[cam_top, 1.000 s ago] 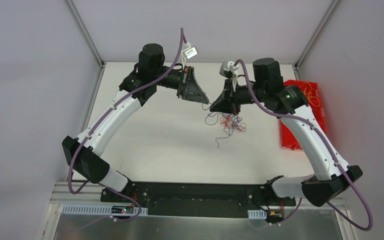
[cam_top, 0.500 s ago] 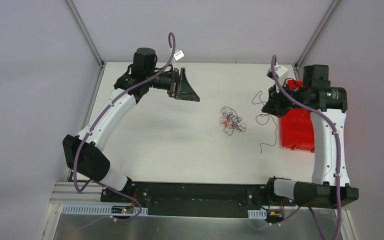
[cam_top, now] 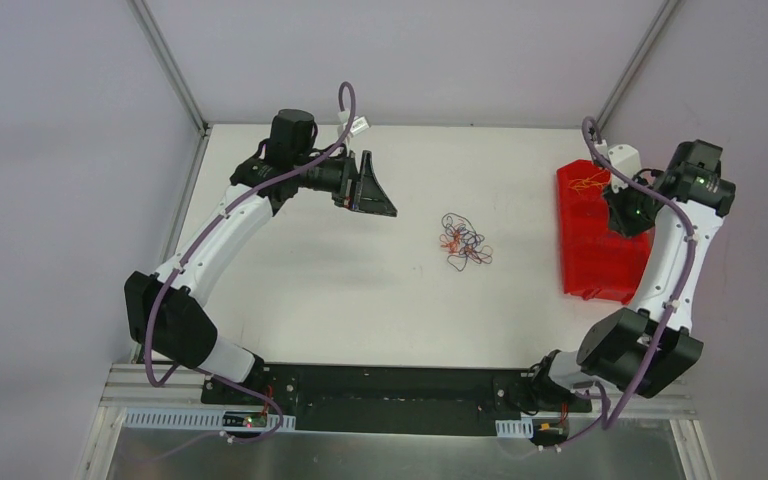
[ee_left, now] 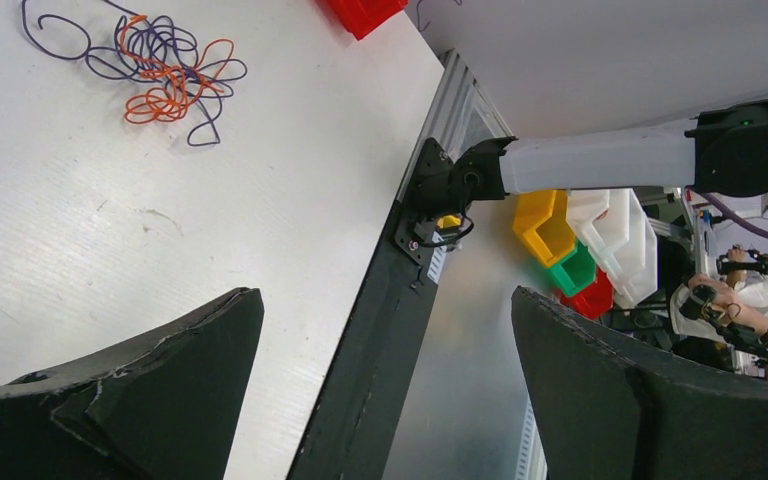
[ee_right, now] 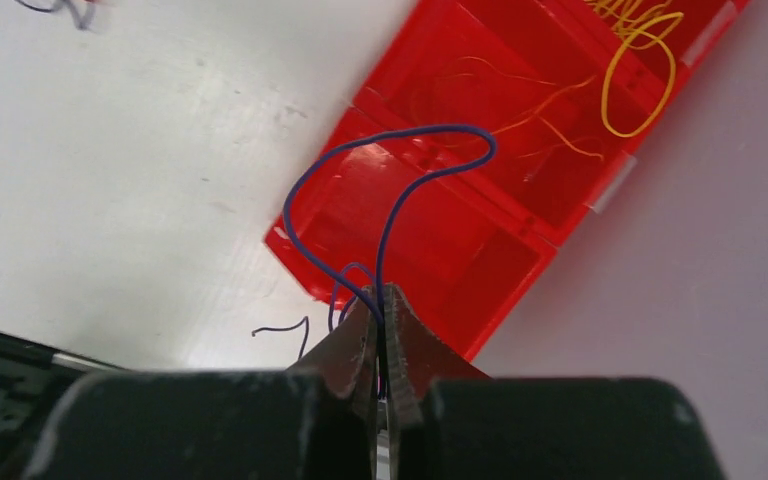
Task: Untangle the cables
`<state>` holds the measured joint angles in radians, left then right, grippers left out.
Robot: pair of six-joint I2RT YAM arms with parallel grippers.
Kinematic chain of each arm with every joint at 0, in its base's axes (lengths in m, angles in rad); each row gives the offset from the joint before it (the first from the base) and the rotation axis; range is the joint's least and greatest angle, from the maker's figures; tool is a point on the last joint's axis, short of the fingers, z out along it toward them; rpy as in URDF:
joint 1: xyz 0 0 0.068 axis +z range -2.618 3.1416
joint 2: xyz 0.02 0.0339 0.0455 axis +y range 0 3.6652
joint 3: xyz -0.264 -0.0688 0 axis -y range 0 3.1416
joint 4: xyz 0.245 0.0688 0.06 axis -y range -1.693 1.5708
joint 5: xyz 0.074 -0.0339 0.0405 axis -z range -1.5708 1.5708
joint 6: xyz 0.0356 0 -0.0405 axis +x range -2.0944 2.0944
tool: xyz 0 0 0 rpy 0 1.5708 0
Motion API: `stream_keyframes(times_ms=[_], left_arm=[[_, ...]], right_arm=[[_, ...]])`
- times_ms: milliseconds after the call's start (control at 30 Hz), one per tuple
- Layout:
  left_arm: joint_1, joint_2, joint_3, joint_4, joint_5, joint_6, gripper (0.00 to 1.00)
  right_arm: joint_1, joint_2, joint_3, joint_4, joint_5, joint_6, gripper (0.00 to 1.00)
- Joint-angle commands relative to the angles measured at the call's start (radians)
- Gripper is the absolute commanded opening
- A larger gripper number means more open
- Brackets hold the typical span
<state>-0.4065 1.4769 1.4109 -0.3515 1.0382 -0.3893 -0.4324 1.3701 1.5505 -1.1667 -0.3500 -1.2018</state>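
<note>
The cables [cam_top: 465,240], a knot of thin red, orange and blue-purple wires, lie between the pincers, nearer the wide-open, empty left pincer [ee_left: 385,300]. Only the right wrist view shows the right pincer [ee_right: 381,300] clamped on one blue-purple wire [ee_right: 430,129] above the red plastic bin [ee_right: 440,260]; a second ago both pincers met over the knot.

arms [cam_top: 222,232]: white links, black joints | hoses [cam_top: 350,110]: mauve | jaws: black, triangular
</note>
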Motion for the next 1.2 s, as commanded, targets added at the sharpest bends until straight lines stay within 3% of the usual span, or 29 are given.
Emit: stream_keyframes(times_ms=[0, 300, 633, 867, 1167], left_arm=[[-0.005, -0.035, 0.003, -0.003, -0.005, 0.038, 0.99], [-0.005, -0.018, 0.019, -0.01, -0.013, 0.038, 0.99], [-0.005, 0.012, 0.054, -0.024, -0.018, 0.03, 0.99], [-0.005, 0.019, 0.065, -0.029, -0.026, 0.037, 0.99], [-0.005, 0.029, 0.069, -0.029, -0.023, 0.038, 0.99]], right_arm=[[-0.092, 0.043, -0.04, 0.115, -0.018, -0.194, 0.0], [-0.119, 0.091, -0.024, 0.193, -0.135, -0.233, 0.0], [-0.11, 0.171, 0.226, 0.049, -0.251, -0.165, 0.0], [-0.109, 0.192, 0.138, 0.046, -0.181, -0.29, 0.0], [-0.097, 0.165, -0.098, 0.187, -0.076, -0.448, 0.0]])
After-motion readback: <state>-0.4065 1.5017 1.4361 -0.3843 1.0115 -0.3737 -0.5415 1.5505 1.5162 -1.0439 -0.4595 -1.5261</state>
